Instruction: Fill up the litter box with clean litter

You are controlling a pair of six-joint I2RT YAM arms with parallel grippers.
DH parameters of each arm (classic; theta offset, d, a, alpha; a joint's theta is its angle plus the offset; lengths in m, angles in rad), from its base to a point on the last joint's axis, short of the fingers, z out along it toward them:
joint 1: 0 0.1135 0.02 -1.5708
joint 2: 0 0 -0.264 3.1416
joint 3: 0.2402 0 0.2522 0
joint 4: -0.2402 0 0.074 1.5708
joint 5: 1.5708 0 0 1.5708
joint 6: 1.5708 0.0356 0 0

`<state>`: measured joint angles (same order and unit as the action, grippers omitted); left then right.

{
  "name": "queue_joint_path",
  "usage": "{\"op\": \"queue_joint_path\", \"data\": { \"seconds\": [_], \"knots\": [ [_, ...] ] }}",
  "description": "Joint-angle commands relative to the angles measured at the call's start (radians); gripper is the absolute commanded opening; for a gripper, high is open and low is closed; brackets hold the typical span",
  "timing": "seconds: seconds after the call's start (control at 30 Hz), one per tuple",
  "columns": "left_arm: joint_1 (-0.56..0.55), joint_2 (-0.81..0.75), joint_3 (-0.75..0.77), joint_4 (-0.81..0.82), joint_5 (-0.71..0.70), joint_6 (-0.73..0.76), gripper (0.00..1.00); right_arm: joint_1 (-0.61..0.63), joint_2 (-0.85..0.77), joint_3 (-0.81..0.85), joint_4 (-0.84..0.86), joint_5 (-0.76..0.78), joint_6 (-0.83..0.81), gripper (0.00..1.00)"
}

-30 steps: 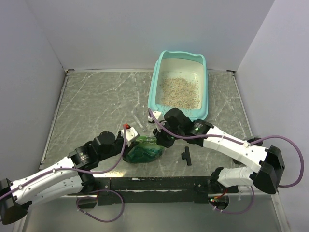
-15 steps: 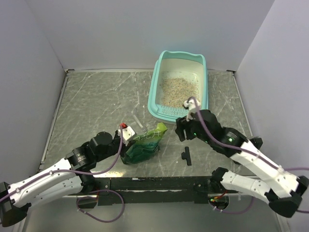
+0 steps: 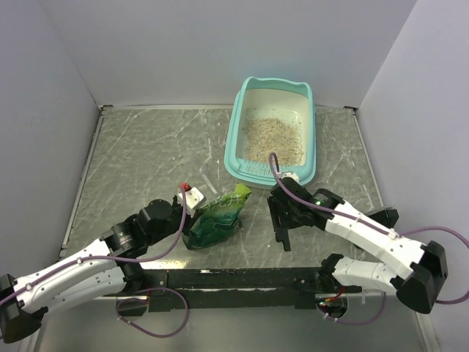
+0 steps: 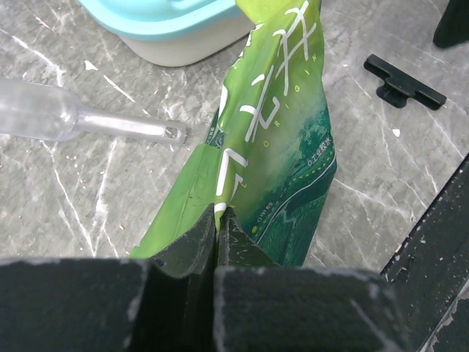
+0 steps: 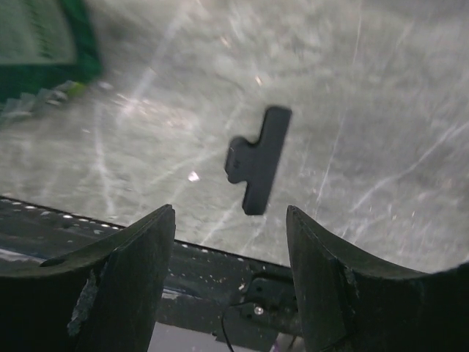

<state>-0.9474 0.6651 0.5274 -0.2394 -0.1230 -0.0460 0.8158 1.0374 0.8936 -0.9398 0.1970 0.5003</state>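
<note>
The teal litter box stands at the back right, and its near rim shows in the left wrist view. Beige clean litter covers much of its white floor. My left gripper is shut on the upper edge of a green crinkled pouch, holding it upright and leaning toward the box; the wrist view shows the jaws pinching the pouch. My right gripper is open and empty, pointing down just over a small black clip on the table, which lies ahead of the jaws in the right wrist view.
A clear plastic tube lies on the grey marbled table left of the pouch, near the box. A black rail runs along the table's near edge. Grey walls close in the left, back and right sides.
My right gripper let go of the pouch's top, swung up toward the box's near end, then came down over the black clip. The pouch stands more upright in my left gripper.
</note>
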Motion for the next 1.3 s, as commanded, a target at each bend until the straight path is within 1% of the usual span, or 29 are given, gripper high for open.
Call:
{"op": "queue_joint_path", "data": {
  "seconds": [0.0, 0.27, 0.3, 0.37, 0.5, 0.63, 0.9, 1.0, 1.2, 1.27],
  "knots": [
    [0.009, 0.001, 0.036, 0.052, -0.087, -0.018, 0.04, 0.02, 0.074, -0.027, -0.005, 0.038, 0.093, 0.68],
    [0.007, -0.032, 0.029, 0.06, -0.098, -0.017, 0.08, 0.074, 0.208, -0.071, 0.064, 0.047, 0.132, 0.65],
    [0.009, -0.036, 0.029, 0.06, -0.099, -0.015, 0.09, 0.078, 0.234, -0.073, 0.062, 0.054, 0.136, 0.64],
    [0.007, -0.038, 0.031, 0.061, -0.102, -0.017, 0.14, 0.094, 0.262, -0.074, 0.061, 0.077, 0.152, 0.63],
    [0.007, -0.053, 0.029, 0.057, -0.102, -0.017, 0.16, 0.109, 0.326, -0.074, 0.075, 0.084, 0.167, 0.61],
    [0.007, -0.067, 0.025, 0.061, -0.109, -0.015, 0.18, 0.117, 0.368, -0.078, 0.088, 0.094, 0.181, 0.59],
    [0.009, -0.062, 0.026, 0.058, -0.112, -0.018, 0.24, 0.123, 0.449, -0.059, 0.072, 0.163, 0.211, 0.5],
    [0.007, -0.065, 0.025, 0.06, -0.113, -0.02, 0.27, 0.121, 0.467, -0.056, 0.068, 0.189, 0.222, 0.48],
    [0.007, -0.064, 0.025, 0.058, -0.115, -0.02, 0.29, 0.121, 0.5, -0.05, 0.07, 0.22, 0.239, 0.46],
    [0.007, -0.062, 0.025, 0.057, -0.116, -0.022, 0.29, 0.123, 0.506, -0.048, 0.073, 0.222, 0.238, 0.42]
  ]
}}
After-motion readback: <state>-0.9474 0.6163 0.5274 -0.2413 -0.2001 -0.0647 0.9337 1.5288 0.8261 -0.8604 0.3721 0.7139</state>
